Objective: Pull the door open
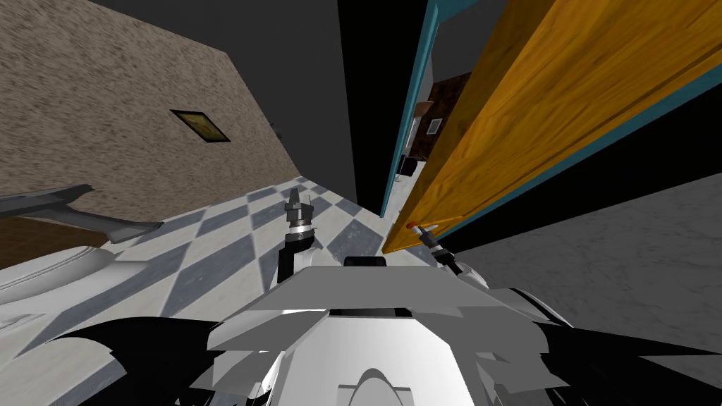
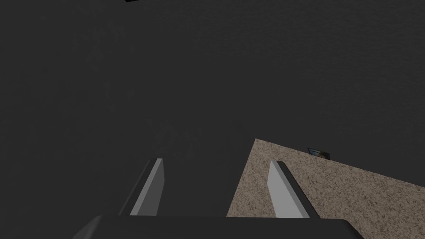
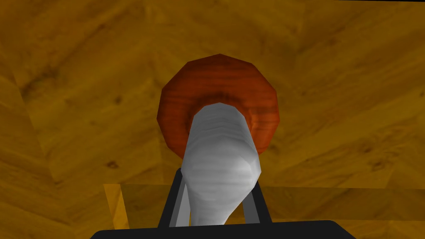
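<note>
The wooden door (image 1: 536, 106) stands ahead on the robot's right, swung a little off its teal frame (image 1: 412, 106). The right hand (image 3: 218, 180) pinches the grey handle (image 3: 220, 157), one finger against each side, just short of the red-brown rosette (image 3: 218, 83). The panel is probably stiff and fairly heavy, turning only on its hinges, so the pull should follow an arc. The smooth, rounded handle could slip from thin fingers. The left hand (image 2: 216, 161) hangs spread and empty.

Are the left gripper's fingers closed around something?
No, the left gripper is open, its fingers apart with nothing between them; the right gripper is shut on the grey door handle.
</note>
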